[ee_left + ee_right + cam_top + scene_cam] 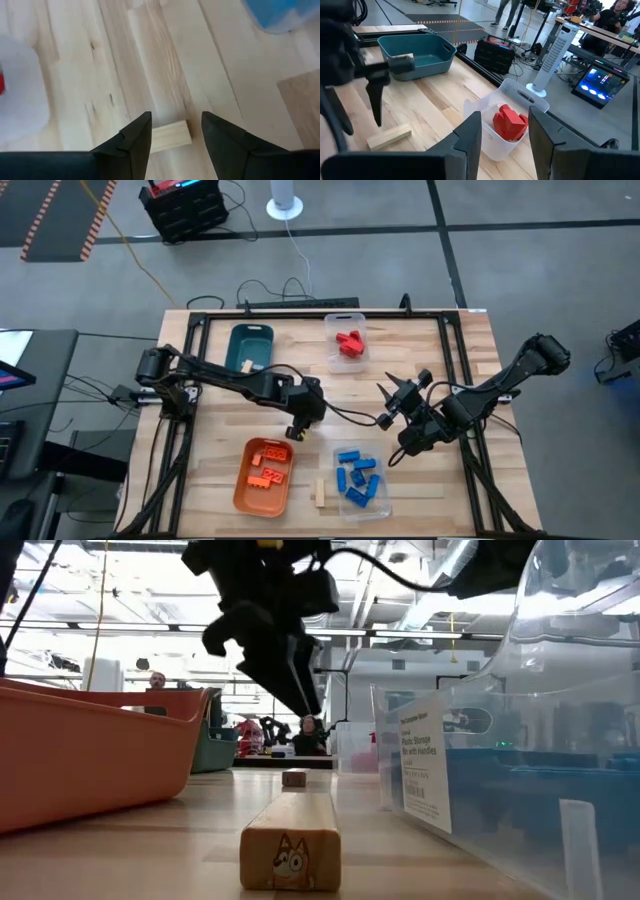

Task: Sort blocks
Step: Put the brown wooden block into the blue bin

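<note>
Most small plastic blocks are sorted into bins; two light-wood rectangular blocks remain on the counter, one [171,136] mid-counter beneath the left claw [176,137], fingers apart, another [320,493] near the front edge.

Two wooden blocks [321,494] on the table; two trays [250,345]; two clear bins [345,323].

Light-wood desk [210,470] framed by black rails. Teal tray [250,346] near the far edge, orange tray [263,477] near the front edge. Two clear plastic bins: one [347,341] beside the teal tray, one [360,483] beside the orange tray. White tower fan [551,52] on the grey floor beyond.
</note>
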